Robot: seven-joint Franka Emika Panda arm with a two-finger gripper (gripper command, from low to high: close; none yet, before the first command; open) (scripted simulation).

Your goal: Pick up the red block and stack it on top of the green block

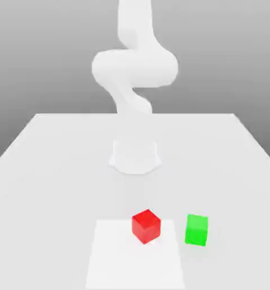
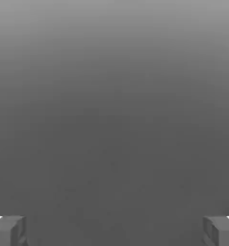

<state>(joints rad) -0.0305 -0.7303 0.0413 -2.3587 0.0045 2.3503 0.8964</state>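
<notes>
step: reach for pickup | red block (image 1: 146, 225): on the bench (image 1: 41, 170), turned corner-on, sitting on a paler patch | green block (image 1: 197, 229): just beside it toward the exterior view's right, apart | my gripper (image 2: 114, 230): released, fingertips spread wide, nothing between them | advice: I line my fingers with the red faces, descend centred, keep clear of green

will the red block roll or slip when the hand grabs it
Probably no rolling: the red block is a cube resting flat on the table. Its glossy faces might be slightly slippery. It looks rigid, so it should keep its shape when squeezed.
</notes>
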